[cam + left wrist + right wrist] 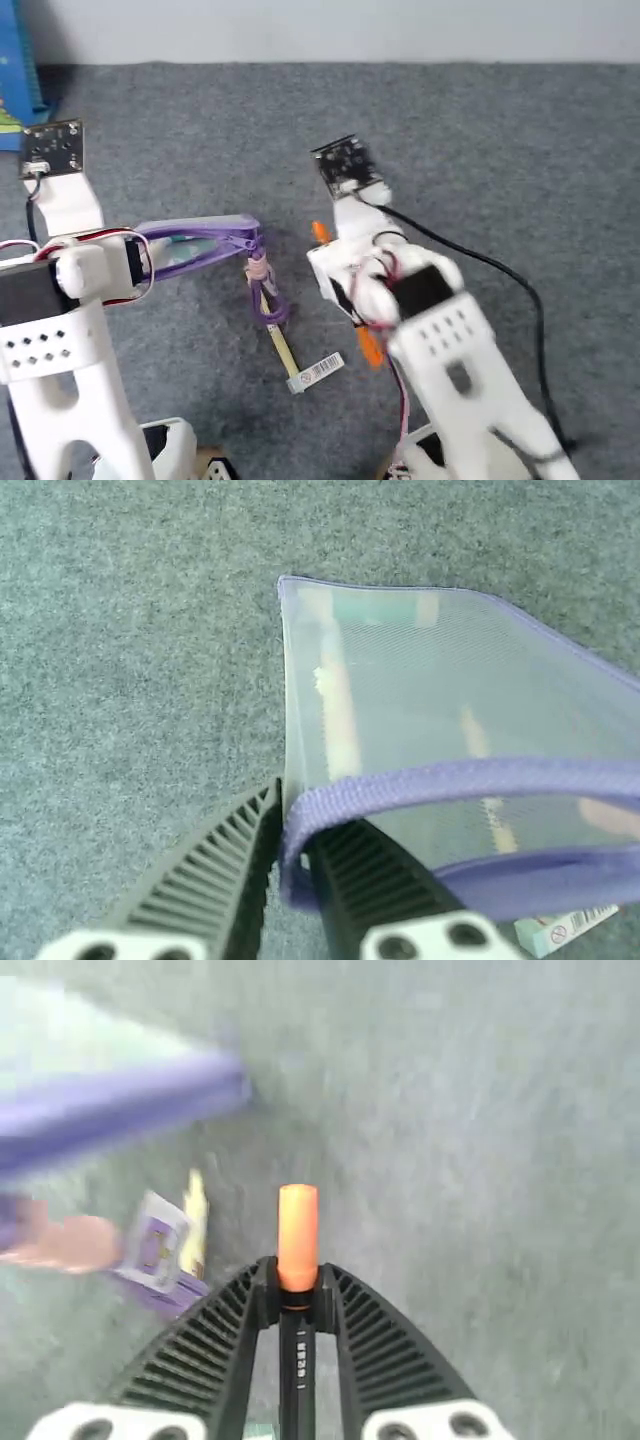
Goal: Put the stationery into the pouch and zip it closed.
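Grey carpet (pixel 500 150), left tool (pixel 290 818) pinching pouch (pixel 450 680), right tool (pixel 297 1278) gripping orange pen (pixel 297 1225)

Pouch (pixel 430 670) is see-through mesh plastic with woven purple trim, pen (pixel 298 1225) is smooth plastic, table (pixel 520 140) is rough matt felt.

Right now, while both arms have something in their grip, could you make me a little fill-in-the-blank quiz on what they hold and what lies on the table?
1. The left jaws are clamped on the ____ rim of the see-through pouch.
2. The right jaws hold a pen whose cap is ____.
3. A yellow stick lies on the grey table, ____ the two arms.
Missing words: purple; orange; between.
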Tool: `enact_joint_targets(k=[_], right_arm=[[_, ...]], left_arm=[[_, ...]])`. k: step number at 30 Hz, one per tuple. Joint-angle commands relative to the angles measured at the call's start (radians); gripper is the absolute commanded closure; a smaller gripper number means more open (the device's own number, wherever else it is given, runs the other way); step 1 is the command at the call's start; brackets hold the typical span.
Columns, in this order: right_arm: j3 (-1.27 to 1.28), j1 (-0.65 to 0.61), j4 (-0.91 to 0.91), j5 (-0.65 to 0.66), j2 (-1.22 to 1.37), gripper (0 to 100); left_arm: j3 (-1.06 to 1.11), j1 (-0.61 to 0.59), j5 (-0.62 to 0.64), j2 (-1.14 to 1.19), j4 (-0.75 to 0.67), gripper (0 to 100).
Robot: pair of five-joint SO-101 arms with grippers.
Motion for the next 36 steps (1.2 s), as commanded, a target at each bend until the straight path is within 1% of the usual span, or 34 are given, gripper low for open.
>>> enact_joint_targets(k=[1,3,11,16,22,25,32,36], right_arm=[[-0.037,-0.062,0.002,0.009,-0.162,99.1],[-0.040,-0.101,-0.004,0.008,-0.217,99.1],[-0.040,-0.243,-0.157,0.006,-0.369,99.1],[-0.038,-0.306,-0.320,0.005,-0.435,99.1],[-0.037,-0.378,-0.572,0.005,-0.435,99.1],[-0.014,-0.387,-0.717,0.003,-0.401,99.1],[0.172,-0.387,-1.152,0.003,-0.277,99.1],[0.279,-0.389,-1.322,-0.002,-0.222,99.1]], left_arm=[[-0.005,-0.002,-0.008,-0.021,-0.005,99],[-0.005,-0.002,-0.008,-0.021,-0.005,99],[-0.007,0.000,-0.008,-0.021,-0.005,99],[-0.008,0.000,-0.008,-0.021,-0.005,99],[-0.008,0.000,-0.008,-0.021,-0.005,99],[-0.008,0.000,-0.008,-0.021,-0.005,99],[-0.007,-0.005,-0.008,-0.021,-0.005,99],[-0.007,-0.006,-0.008,-0.021,-0.005,99]])
